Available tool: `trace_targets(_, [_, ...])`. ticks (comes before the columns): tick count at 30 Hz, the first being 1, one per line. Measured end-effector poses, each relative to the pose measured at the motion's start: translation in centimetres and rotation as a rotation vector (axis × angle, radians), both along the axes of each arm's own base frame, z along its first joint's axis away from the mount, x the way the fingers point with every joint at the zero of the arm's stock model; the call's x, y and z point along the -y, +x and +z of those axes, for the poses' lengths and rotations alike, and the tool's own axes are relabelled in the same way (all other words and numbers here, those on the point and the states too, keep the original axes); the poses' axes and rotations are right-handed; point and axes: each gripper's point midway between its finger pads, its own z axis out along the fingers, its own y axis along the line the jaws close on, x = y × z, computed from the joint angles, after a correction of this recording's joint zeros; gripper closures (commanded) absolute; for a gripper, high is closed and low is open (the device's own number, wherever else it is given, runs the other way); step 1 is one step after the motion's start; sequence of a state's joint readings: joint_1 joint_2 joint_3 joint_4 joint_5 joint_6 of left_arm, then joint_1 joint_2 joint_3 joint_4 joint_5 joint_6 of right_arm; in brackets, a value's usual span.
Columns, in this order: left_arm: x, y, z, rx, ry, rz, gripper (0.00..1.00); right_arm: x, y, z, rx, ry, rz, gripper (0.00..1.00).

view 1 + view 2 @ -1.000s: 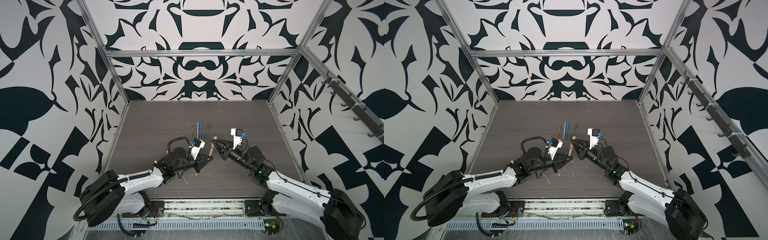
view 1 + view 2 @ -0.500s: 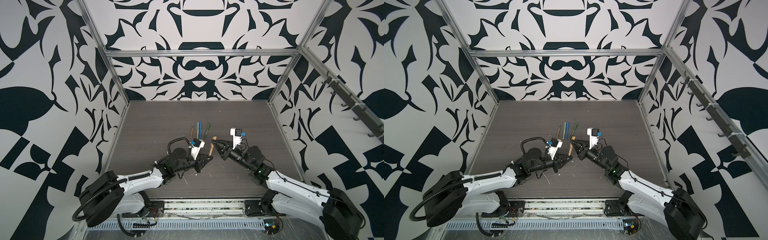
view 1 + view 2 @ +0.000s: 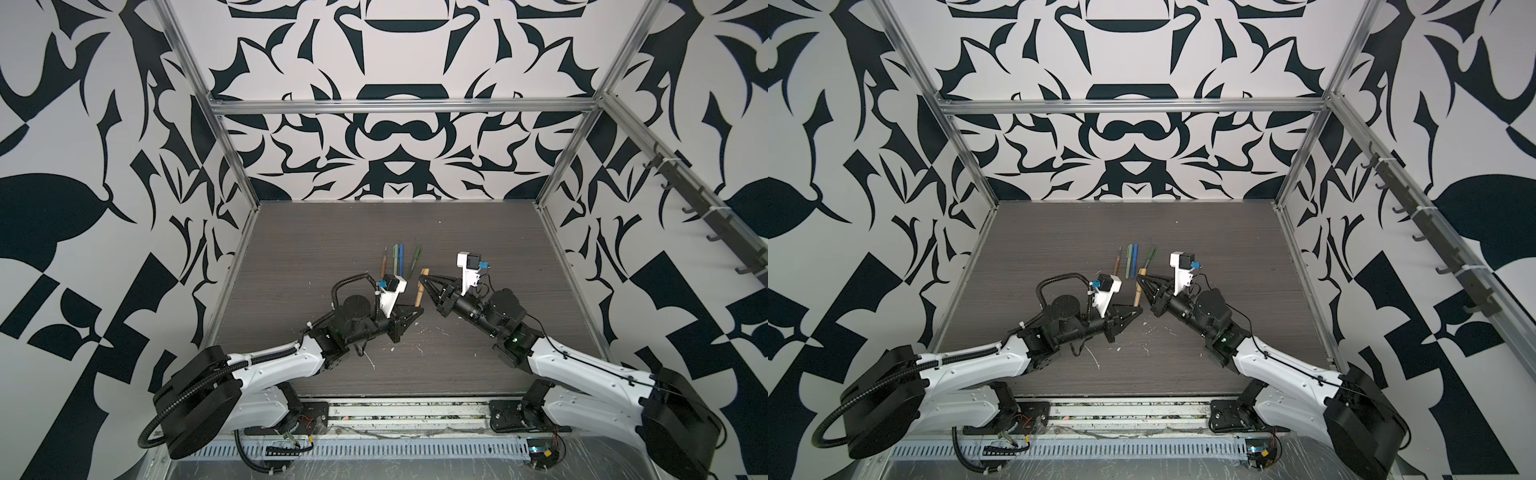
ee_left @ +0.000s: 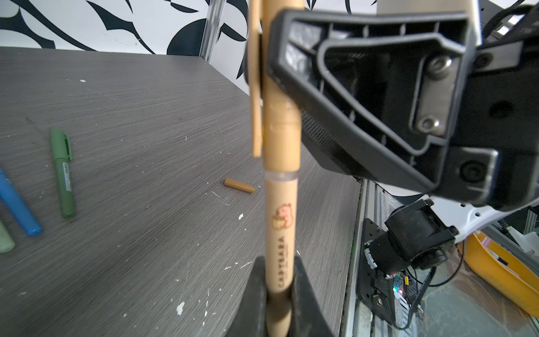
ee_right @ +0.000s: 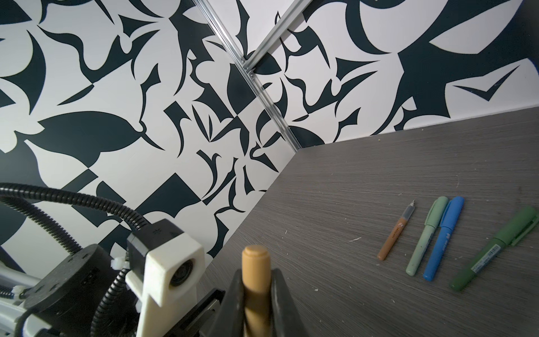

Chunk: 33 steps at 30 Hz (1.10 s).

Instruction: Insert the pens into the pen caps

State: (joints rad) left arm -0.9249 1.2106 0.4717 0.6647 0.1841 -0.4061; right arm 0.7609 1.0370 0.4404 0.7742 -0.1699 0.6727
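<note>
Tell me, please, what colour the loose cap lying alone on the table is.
Orange-brown; the loose cap shows best in the left wrist view.

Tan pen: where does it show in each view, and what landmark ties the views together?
A top view: tan pen, centre, right of blue pen.
A top view: same place.
Left wrist: centre, running bottom to top.
Right wrist: bottom centre, rounded end showing.
Shared landmark: blue pen.

Both top views look down on the whole table [image 3: 291, 257]; wrist views sit close.
</note>
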Motion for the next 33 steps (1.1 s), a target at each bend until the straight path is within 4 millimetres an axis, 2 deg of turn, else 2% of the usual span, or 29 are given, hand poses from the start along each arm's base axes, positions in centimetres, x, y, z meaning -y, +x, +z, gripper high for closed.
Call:
trace_targets(2, [0.1,0.4,1.0,0.034,-0.012,0.005,1.0,-0.3,-0.6,-0.1,-0.015,-0.016,0.024,0.75])
trace_targets(5, [0.1,0.8,3.8,0.107,-0.054,0.009,1.0,-0.9,-1.9,-1.1,-0.049,-0.063,0.077,0.71])
trace_targets(8, [-0.1,0.8,4.4,0.144,-0.06,0.009,1.0,-0.8,-2.5,-0.3,-0.042,-0.08,0.088,0.7])
trace_targets(15, [-0.2,0.7,3.8,0.163,-0.04,0.01,1.0,0.2,-3.3,1.0,-0.031,-0.128,0.084,0.7])
trace_targets(21, [-1.0,0.8,2.2,0.187,0.007,0.031,1.0,1.9,-3.6,3.6,0.002,-0.168,0.026,0.72])
trace_targets(25, [-1.2,0.9,1.7,0.207,0.038,0.042,1.0,3.0,-3.0,5.7,0.015,-0.232,-0.039,0.71])
trace_targets(28, [-1.4,1.0,1.8,0.224,0.048,0.049,1.0,3.7,-2.0,6.6,0.017,-0.301,-0.107,0.74])
trace_targets(30, [-1.4,1.0,1.7,0.233,0.056,0.052,1.0,4.4,-0.8,6.3,-0.001,-0.363,-0.176,0.71])
trace_targets(33, [-1.5,1.1,1.5,0.233,0.068,0.053,1.0,5.6,1.0,3.9,-0.055,-0.488,-0.286,0.64])
